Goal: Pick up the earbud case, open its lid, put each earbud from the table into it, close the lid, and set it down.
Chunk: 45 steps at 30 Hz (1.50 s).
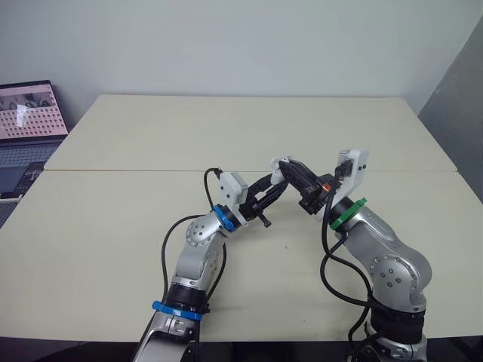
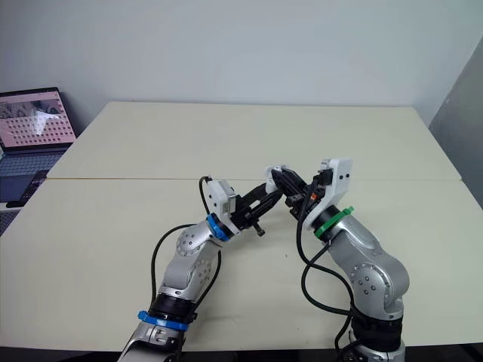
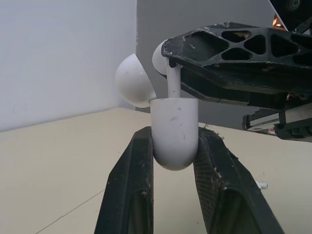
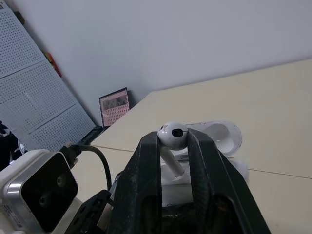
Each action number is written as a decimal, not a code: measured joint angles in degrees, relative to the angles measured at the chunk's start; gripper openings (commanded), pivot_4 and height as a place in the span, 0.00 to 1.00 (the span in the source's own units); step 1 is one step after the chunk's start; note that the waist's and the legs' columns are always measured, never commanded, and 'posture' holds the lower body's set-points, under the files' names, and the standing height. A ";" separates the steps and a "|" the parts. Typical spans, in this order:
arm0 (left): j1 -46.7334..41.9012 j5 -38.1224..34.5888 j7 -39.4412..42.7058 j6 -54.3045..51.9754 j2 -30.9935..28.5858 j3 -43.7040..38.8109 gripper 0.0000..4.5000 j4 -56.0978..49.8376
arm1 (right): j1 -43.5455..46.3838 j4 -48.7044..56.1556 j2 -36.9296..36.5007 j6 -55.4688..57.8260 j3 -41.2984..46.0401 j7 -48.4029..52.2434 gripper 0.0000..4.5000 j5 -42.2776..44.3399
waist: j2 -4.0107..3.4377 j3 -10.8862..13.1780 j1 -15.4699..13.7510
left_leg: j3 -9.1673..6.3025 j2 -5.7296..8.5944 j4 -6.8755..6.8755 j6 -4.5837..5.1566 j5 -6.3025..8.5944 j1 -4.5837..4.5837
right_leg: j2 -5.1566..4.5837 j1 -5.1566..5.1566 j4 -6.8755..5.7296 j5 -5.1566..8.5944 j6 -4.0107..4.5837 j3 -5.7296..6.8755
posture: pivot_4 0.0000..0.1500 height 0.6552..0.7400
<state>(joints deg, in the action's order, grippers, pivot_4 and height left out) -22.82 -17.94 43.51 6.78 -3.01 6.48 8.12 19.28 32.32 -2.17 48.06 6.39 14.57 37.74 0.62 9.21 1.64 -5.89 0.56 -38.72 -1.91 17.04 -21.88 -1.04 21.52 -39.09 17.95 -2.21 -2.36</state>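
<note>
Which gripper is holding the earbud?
The right gripper: it pinches the white earbud by its head. The left gripper grips the earbud case, lid open, instead.

an open laptop [image 1: 30, 121] sits off the left edge of the pale table [image 1: 226, 128], perhaps on another desk.

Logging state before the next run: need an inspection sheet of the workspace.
Surface: beige table, seam across it.
Job's things: case held off the table, lid open; earbud stem down at the case's opening.
Clutter: nothing seen.
Grippers: left gripper shut on case; right gripper shut on earbud.
Cables: black cables looped beside both arms.
Surroundings: open laptop left of the table; pegboard; pale wall.
</note>
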 measured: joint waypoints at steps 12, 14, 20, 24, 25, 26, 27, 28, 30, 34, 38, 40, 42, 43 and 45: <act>0.03 -0.02 -0.65 -1.37 0.54 0.54 0.17 -1.05 | -0.67 -0.01 -2.18 -2.17 -2.12 0.07 0.09 0.11 | 0.00 0.00 0.00 | 0.00 0.00 0.01 0.00 0.00 0.00 | 0.00 0.00 0.01 0.00 0.00 0.00 | 1.00 1.00; 0.03 0.00 -0.78 -1.38 0.73 0.57 0.17 -1.07 | -0.73 -0.01 -2.34 -2.27 -2.62 0.02 0.09 0.12 | 0.00 0.00 0.00 | 0.00 0.00 0.01 0.00 0.00 -0.01 | 0.00 0.00 0.02 0.00 0.00 0.00 | 1.00 1.00; 0.03 0.00 -0.63 -1.38 0.73 0.62 0.17 -1.07 | -0.73 -0.01 -3.15 -2.30 -2.71 -0.10 0.09 0.87 | 0.00 0.00 0.00 | 0.00 0.00 0.01 0.00 0.00 -0.01 | 0.00 0.00 0.02 0.00 0.00 -0.01 | 1.00 1.00; 0.03 0.01 -0.77 -1.38 0.74 0.45 0.17 -1.06 | -0.82 -0.01 -3.77 -2.15 -2.73 -0.48 0.39 1.90 | 0.00 0.01 0.00 | 0.00 0.00 0.01 0.00 0.00 0.00 | 0.00 0.00 0.02 0.00 0.00 -0.01 | 1.00 1.00; 0.04 0.01 -0.89 -1.38 0.74 0.40 0.17 -1.04 | -0.82 -0.01 -3.87 -2.21 -2.71 -0.56 0.47 1.93 | 0.00 0.01 0.00 | -0.01 0.00 0.01 0.00 0.00 -0.01 | 0.00 0.00 0.02 0.00 0.00 -0.01 | 1.00 1.00; 0.03 0.02 -0.94 -1.38 0.74 0.37 0.17 -1.03 | -0.82 -0.01 -3.92 -2.32 -2.72 -0.67 0.54 1.99 | 0.00 0.01 0.00 | -0.01 0.00 0.02 0.00 0.00 -0.01 | 0.00 0.00 0.03 0.00 0.00 -0.01 | 1.00 1.00; 0.04 0.02 -1.01 -1.38 0.73 0.34 0.17 -1.02 | -0.82 0.00 -3.95 -2.48 -2.73 -0.82 0.62 2.18 | 0.00 0.01 0.00 | 0.00 0.00 0.02 0.00 0.00 -0.01 | 0.00 0.00 0.03 0.00 0.00 -0.01 | 1.00 1.00; 0.03 0.02 -1.05 -1.38 0.73 0.33 0.17 -1.02 | -0.82 0.00 -4.08 -2.62 -2.69 -0.91 0.62 2.34 | 0.00 0.01 -0.01 | -0.01 0.00 0.02 0.00 0.00 -0.01 | 0.00 -0.01 0.03 0.00 0.00 0.00 | 1.00 1.00; 0.03 0.01 -1.02 -1.31 0.74 0.35 0.17 -1.03 | -0.85 -0.01 -4.96 -2.97 -2.65 -0.67 0.62 2.40 | 0.00 0.01 -0.01 | 0.01 0.01 0.01 0.00 0.00 -0.01 | 0.00 -0.01 0.04 0.00 0.00 -0.01 | 1.00 1.00; 0.01 -0.01 -0.54 -1.09 0.92 0.54 0.17 -1.07 | -1.61 -0.02 -9.09 -4.02 -1.42 1.85 0.62 2.71 | 0.01 0.01 -0.04 | 0.01 0.03 0.01 0.00 0.00 -0.02 | -0.01 -0.03 0.07 0.00 0.00 -0.01 | 1.00 1.00; 0.01 0.14 -0.42 -1.09 0.32 0.60 0.17 -1.13 | -2.72 -1.25 -17.97 -6.15 3.96 6.33 0.62 3.42 | 0.01 0.03 -0.14 | 0.00 0.07 0.01 0.02 0.01 -0.02 | 0.00 -0.09 0.11 0.00 0.00 0.02 | 1.00 1.00; 0.04 0.14 -0.28 -1.15 -0.48 0.44 0.17 -1.15 | -5.33 -4.45 -24.17 -7.82 7.08 9.57 0.62 1.55 | 0.02 0.04 -0.28 | -0.01 0.11 0.02 0.02 0.01 -0.02 | 0.00 -0.11 0.13 0.01 -0.01 0.02 | 1.00 1.00; 0.04 0.13 -0.14 -1.23 -1.55 0.19 0.17 -1.11 | -9.19 -9.28 -29.78 -9.83 9.14 13.30 0.62 -0.79 | 0.02 0.04 -0.27 | 0.05 0.13 0.02 0.02 0.01 -0.01 | 0.00 -0.11 0.13 0.01 -0.01 -0.01 | 1.00 1.00; 0.05 0.10 -0.07 -1.24 -2.02 -0.07 0.17 -1.10 | -11.08 -12.24 -32.61 -10.72 9.97 15.17 0.62 -2.25 | 0.02 0.06 -0.27 | 0.08 0.15 0.03 0.03 0.01 -0.01 | 0.00 -0.10 0.13 0.01 -0.01 -0.04 | 1.00 1.00; 0.14 0.06 0.01 -1.25 -2.79 -0.58 0.17 -1.04 | -13.92 -17.10 -36.97 -12.27 10.92 18.22 0.62 -5.21 | 0.00 0.07 -0.27 | 0.15 0.14 0.02 0.03 0.01 0.02 | -0.01 -0.10 0.10 0.01 -0.01 -0.10 | 1.00 1.00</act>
<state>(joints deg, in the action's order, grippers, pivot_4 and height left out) -22.68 -17.88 43.52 5.53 -5.81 5.91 7.08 5.37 15.22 -39.14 35.79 17.31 32.79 32.54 0.62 9.28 1.37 -5.74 0.70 -38.70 -1.88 17.05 -21.86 -1.05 21.42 -38.98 17.96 -2.22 -2.45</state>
